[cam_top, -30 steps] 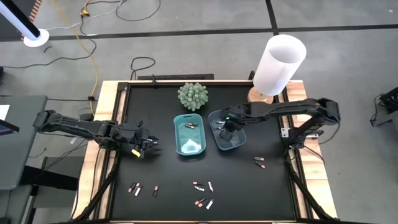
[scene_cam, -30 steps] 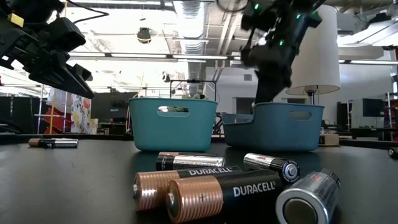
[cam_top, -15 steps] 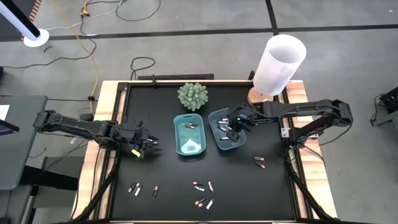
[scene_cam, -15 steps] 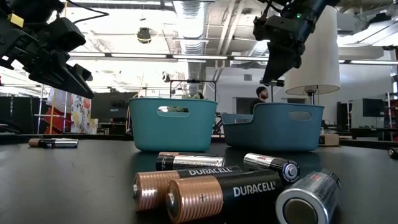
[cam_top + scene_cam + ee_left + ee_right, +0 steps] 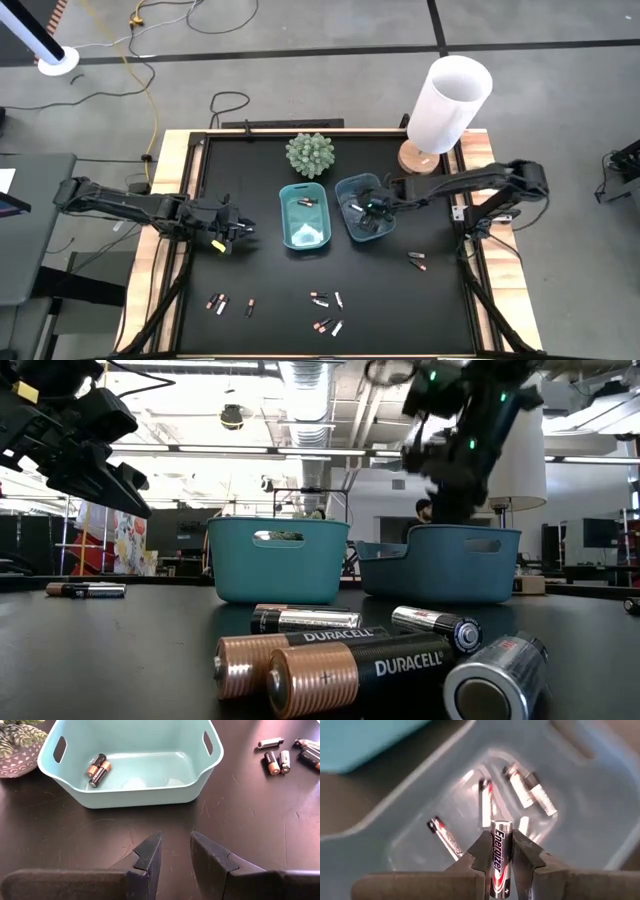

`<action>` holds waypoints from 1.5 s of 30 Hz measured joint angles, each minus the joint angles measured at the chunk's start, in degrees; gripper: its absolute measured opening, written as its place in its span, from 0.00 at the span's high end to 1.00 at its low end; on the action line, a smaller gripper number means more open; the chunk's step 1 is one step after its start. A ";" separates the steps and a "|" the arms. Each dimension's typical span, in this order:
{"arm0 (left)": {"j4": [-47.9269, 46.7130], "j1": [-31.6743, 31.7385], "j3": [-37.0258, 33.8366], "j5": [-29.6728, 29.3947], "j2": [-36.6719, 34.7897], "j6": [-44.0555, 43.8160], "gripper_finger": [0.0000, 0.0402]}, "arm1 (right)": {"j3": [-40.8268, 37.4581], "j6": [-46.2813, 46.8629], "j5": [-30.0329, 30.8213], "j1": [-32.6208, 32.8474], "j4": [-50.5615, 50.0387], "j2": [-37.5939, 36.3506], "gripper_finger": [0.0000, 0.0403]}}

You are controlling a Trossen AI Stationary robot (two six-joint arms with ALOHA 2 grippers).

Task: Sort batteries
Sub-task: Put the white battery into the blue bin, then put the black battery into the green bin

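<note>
**Silver cell poised over the darker tray**

While the left gripper (image 5: 232, 232) waits low over the black table (image 5: 260, 330) near its left edge, its fingers stand slightly parted with nothing between them, aimed at the lighter tray (image 5: 305, 216); the left wrist view shows two copper-ended batteries (image 5: 97, 769) lying inside that tray. Parked there, it leaves the middle clear for the other arm. Loose batteries (image 5: 325, 312) lie scattered along the near side of the table, some in a small group left of centre, others beside them, a pair farther right.

Further right, the darker tray (image 5: 364, 209) sits just beside the lighter one. The right gripper (image 5: 372, 205) hangs over it, fingers clamped on a silvery Energizer battery (image 5: 499, 860), held end-on above several silver cells (image 5: 485, 802) on the tray floor, probably so it drops among its own kind.

Compared with half a second earlier, the right gripper has come lower and nearer the tray's middle; the left has not moved.
</note>
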 joint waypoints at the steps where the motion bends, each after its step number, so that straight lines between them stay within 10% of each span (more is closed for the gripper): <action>1: 0.00 -0.02 0.00 0.01 -0.01 0.00 0.76 | -0.29 0.00 -0.02 0.01 0.53 1.44 0.83; 18: 0.15 -0.01 0.00 0.00 0.02 0.00 0.76 | 4.34 -2.38 -5.03 -2.31 1.08 12.89 0.60; 32: 0.23 -0.01 0.00 0.01 0.00 -0.88 0.76 | 6.53 4.09 -4.37 0.62 -11.38 -8.49 0.49; 45: -0.06 -0.01 0.00 -5.02 0.02 -3.69 0.76 | -16.99 37.30 0.84 25.68 -14.78 -29.42 0.58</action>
